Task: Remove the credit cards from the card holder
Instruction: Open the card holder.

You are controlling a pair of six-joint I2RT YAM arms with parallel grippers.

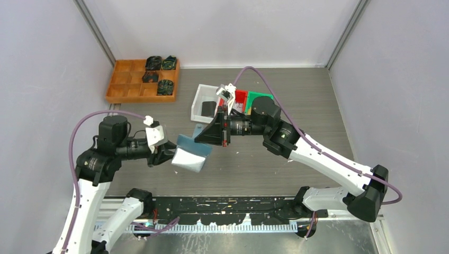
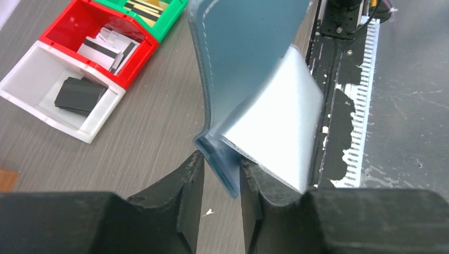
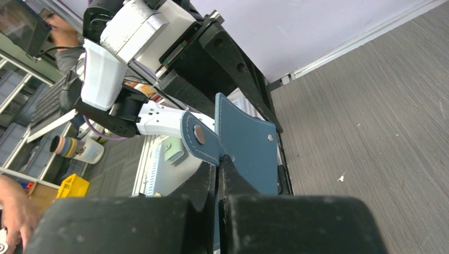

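Observation:
The slate-blue card holder (image 1: pixel 191 145) hangs in the air over the table's middle, held by my right gripper alone. My right gripper (image 1: pixel 203 138) is shut on its flap beside the snap tab (image 3: pixel 198 136); in the right wrist view the holder (image 3: pixel 249 148) stands on edge in my right gripper (image 3: pixel 218 161). My left gripper (image 1: pixel 170 155) has the folded lower corner of the holder (image 2: pixel 243 47) between its fingers, not closed on it (image 2: pixel 222 161) yet. A pale glossy panel (image 2: pixel 280 121) fans out from the holder. The holder hides any credit cards inside it.
At the back stand a white bin (image 1: pixel 200 98) with a black flat object (image 2: pixel 79 95), a red bin (image 2: pixel 58 24) and a green bin (image 2: pixel 169 21), both holding flat cards. A wooden compartment tray (image 1: pixel 119 84) sits at the far left. A black rail (image 1: pixel 227 203) runs along the near edge.

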